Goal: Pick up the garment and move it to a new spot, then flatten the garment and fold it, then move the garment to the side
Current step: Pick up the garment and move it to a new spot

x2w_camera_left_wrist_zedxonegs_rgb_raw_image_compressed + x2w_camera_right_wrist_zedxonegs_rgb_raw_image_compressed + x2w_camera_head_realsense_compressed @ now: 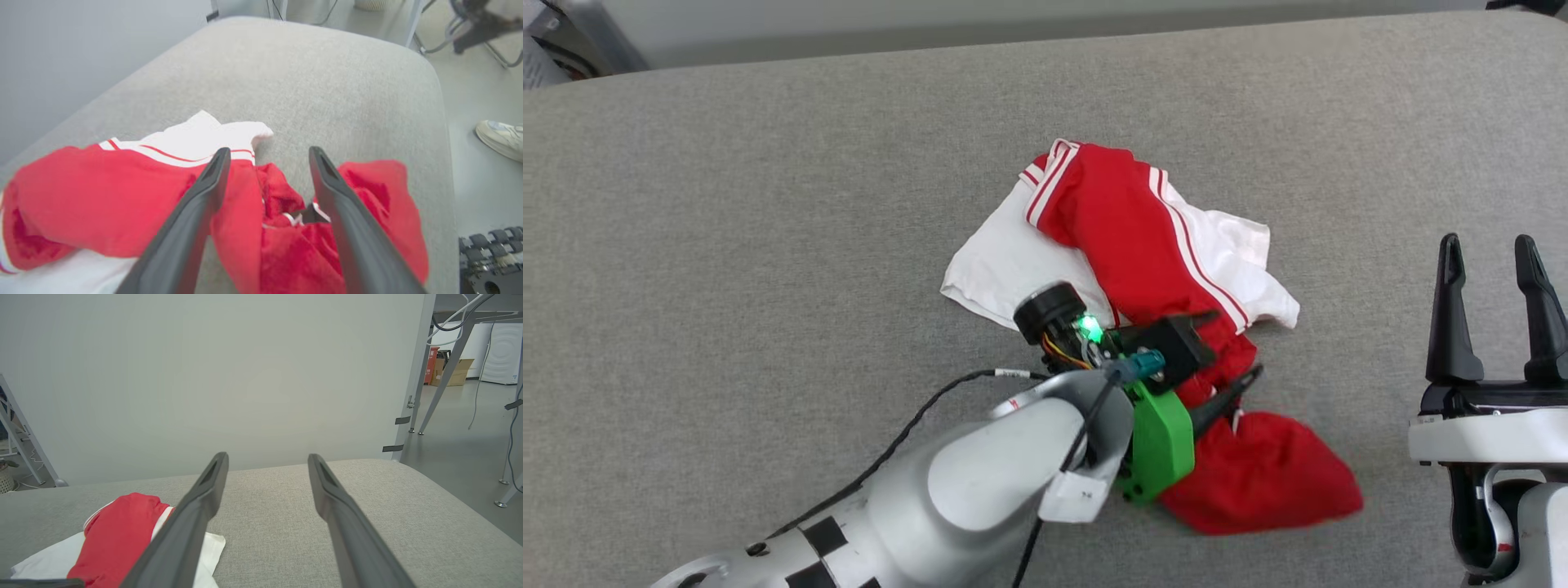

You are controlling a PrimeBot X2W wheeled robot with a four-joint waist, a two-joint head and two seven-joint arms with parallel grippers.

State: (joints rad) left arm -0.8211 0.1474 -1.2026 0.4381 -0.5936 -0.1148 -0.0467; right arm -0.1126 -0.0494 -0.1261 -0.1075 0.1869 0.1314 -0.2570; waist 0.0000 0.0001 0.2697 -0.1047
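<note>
The garment (1127,237) is soft matt cloth, perhaps knit, though blur hides the weave; the surface (768,204) beneath is coarse grey woven fabric. The fingers (192,220) of the left gripper (268,152) are smooth matt dark plastic; the green bracket (1164,441) matt plastic; the forearm shell (988,474) glossy silver.

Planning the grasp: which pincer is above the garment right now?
The left pincer: open, held above the red part of the garment. The right pincer, also open, stands off to the side over bare grey padding.
</note>
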